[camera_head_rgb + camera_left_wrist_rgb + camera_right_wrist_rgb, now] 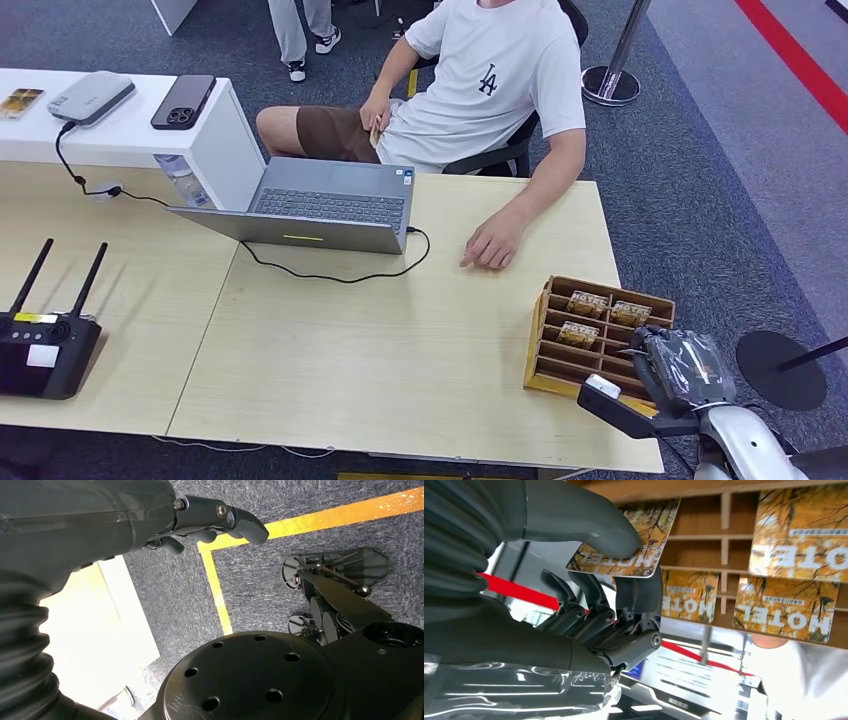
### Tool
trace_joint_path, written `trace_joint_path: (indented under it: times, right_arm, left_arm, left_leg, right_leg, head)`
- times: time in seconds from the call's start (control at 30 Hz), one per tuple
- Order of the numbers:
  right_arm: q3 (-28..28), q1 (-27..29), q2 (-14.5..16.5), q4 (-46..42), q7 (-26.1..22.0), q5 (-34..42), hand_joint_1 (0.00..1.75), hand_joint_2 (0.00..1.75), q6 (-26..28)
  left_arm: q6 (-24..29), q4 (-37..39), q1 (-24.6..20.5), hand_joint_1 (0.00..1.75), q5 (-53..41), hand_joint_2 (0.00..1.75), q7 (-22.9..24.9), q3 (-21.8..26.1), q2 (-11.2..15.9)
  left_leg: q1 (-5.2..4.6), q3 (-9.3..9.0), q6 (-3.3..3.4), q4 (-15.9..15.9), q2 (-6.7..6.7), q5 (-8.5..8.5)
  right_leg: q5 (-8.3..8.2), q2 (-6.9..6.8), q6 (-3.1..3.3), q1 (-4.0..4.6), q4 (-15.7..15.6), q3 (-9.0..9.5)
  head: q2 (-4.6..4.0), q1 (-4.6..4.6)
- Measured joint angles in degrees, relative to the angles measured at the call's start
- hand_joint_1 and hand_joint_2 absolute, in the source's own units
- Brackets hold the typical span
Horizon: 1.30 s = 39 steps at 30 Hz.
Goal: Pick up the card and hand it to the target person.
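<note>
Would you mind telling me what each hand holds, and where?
The right hand pinches a card near one corner; the left hand holds nothing.

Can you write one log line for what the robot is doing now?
right robot hand: pinching card at wooden rack | left robot hand: holding nothing | person: seated

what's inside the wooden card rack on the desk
Three cards stand in the wooden rack's far slots; the right hand pinches another. The near left slots are empty.

The pale wooden table (400, 350) carries a laptop (320, 205), card rack (600, 335) and black controller (45, 345).
</note>
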State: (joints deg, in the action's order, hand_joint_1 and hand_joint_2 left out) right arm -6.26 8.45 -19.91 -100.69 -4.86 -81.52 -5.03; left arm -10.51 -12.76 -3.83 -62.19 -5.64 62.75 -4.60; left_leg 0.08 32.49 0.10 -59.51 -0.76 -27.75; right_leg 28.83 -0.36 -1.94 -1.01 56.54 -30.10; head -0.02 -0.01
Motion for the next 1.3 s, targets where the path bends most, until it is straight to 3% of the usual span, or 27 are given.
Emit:
trace_joint_path:
  times: [0.23,0.5,0.73,0.93,1.13,1.3]
  right_arm:
    - [-1.0,-0.4,-6.2,-2.4,-2.1,7.6,1.52,1.75,0.2]
    - [-3.2,-1.2,-8.8,-7.3,-6.6,18.2,1.52,1.75,0.5]
    - [-3.7,-4.5,-8.8,-9.5,-10.4,21.7,1.52,1.75,0.8]
    - [-0.5,-12.3,-8.3,-7.9,-12.0,21.7,1.52,1.75,0.6]
    - [6.9,-21.6,-6.8,-1.5,-9.2,18.6,1.52,1.75,3.8]
    - [12.8,-25.6,-3.1,4.8,-5.0,14.0,1.52,1.75,9.2]
  left_arm:
    - [0.0,0.0,-0.1,0.00,0.0,1.75,-0.3,0.3,0.0]
    - [0.0,0.0,-0.3,0.00,-0.3,1.75,0.2,0.3,0.0]
    - [0.2,0.0,-0.3,0.00,-0.6,1.75,0.2,0.3,0.0]
    - [0.1,0.0,-0.5,0.00,-1.7,1.75,-0.5,0.3,0.0]
    - [-0.2,0.0,-0.8,0.00,-2.8,1.75,-0.6,0.3,0.1]
    - [-0.2,0.0,-0.9,0.00,-3.8,1.75,-0.6,0.3,0.1]
  left_leg:
    - [0.00,-0.01,0.00,0.0,0.00,0.00]
    - [0.00,-0.01,0.00,0.0,0.00,0.00]
    - [0.00,0.00,0.01,0.0,0.02,0.01]
    - [0.00,-0.02,0.02,0.0,0.13,0.02]
    - [0.01,-0.01,0.05,0.0,0.14,0.07]
    - [0.01,-0.01,0.05,0.0,0.14,0.07]
  right_leg:
    - [-0.01,0.00,-0.01,0.00,0.0,0.00]
    - [-0.01,0.00,-0.01,0.00,0.0,0.00]
    - [-0.02,0.02,-0.03,0.00,0.0,0.00]
    - [-0.05,0.15,-0.03,0.00,0.0,0.01]
    - [-0.06,0.14,-0.04,0.00,0.0,0.01]
    - [-0.06,0.14,-0.03,0.01,0.0,0.01]
  head:
    - [0.00,-0.01]
    - [0.00,-0.01]
    - [0.00,-0.01]
    - [0.00,-0.01]
    - [0.00,-0.01]
    - [0.00,-0.01]
